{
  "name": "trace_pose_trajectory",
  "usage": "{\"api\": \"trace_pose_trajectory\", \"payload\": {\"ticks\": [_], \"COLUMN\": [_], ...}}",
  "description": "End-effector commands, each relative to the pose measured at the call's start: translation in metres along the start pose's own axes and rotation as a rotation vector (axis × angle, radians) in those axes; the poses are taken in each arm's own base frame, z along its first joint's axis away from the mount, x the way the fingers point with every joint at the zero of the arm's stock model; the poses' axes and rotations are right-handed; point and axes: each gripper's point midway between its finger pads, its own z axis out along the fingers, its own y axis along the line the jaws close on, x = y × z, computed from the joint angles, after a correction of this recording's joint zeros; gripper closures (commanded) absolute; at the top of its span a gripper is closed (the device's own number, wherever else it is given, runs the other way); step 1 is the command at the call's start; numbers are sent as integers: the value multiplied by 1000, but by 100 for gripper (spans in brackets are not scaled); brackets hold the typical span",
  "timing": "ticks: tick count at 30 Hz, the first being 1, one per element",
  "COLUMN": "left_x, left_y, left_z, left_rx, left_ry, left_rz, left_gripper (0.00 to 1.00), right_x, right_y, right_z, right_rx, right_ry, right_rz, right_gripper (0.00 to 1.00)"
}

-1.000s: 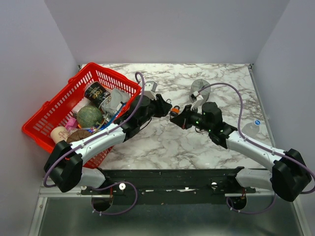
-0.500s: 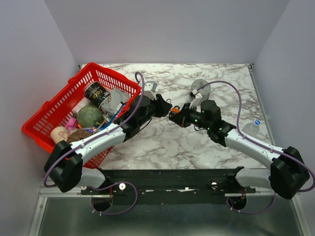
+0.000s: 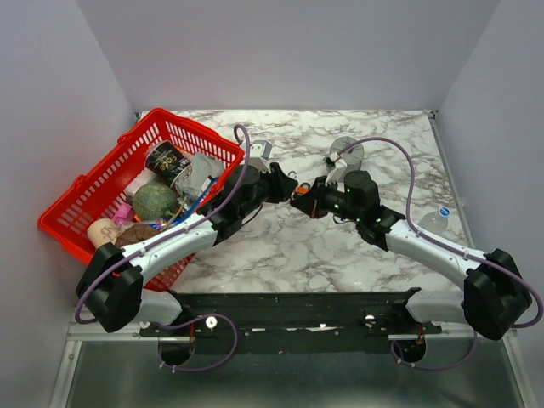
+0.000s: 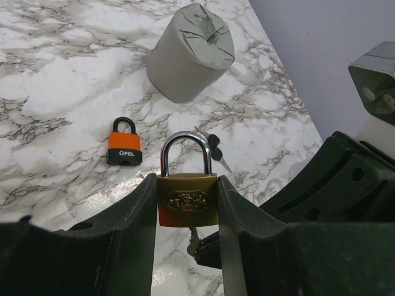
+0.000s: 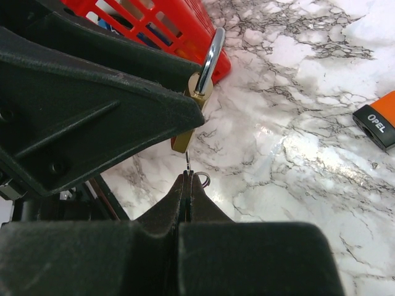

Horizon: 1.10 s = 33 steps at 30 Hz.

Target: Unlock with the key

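Left wrist view: the left gripper (image 4: 187,180) clamps a brass padlock (image 4: 187,202) upright between its two black fingers, with the steel shackle pointing away from the wrist. What sits under the padlock's base is mostly hidden here. Beyond the fingertips, on the marble table (image 4: 62,80), lie an orange padlock (image 4: 124,143) a little to the left, a small bunch of spare keys (image 4: 213,145) just past the shackle, and a grey roll (image 4: 190,52) farther out.

The right wrist view shows the underside. The right gripper (image 5: 187,180) is pinched fully closed on the key (image 5: 187,161). Its thin metal blade rises from the fingertips to the bottom of the brass padlock. Whether the blade is inside the keyhole cannot be told. A wire ring (image 5: 203,179) sits just beside the tips, and a red basket (image 5: 166,24) lies beyond the padlock.

From the top external view, the two grippers meet tip to tip over the table. The padlock and key are too small to make out.
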Motion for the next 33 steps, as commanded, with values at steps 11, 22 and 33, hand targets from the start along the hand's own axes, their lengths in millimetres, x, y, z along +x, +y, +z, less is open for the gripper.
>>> {"api": "trace_pose_trajectory", "payload": {"ticks": [11, 22, 33], "left_x": [-11, -11, -11], "left_y": [-10, -11, -11], "left_z": [-3, -4, -5], "left_rx": [35, 35, 33], "left_ry": [-51, -55, -58], "left_rz": [-7, -12, -16], "left_gripper": [100, 100, 100], "right_x": [-18, -17, -21], "right_y": [3, -1, -9], "right_z": [6, 8, 7], "right_rx": [17, 33, 75], "right_ry": [-53, -68, -111], "right_rz": [-12, 26, 77], "right_gripper": [99, 99, 99]}}
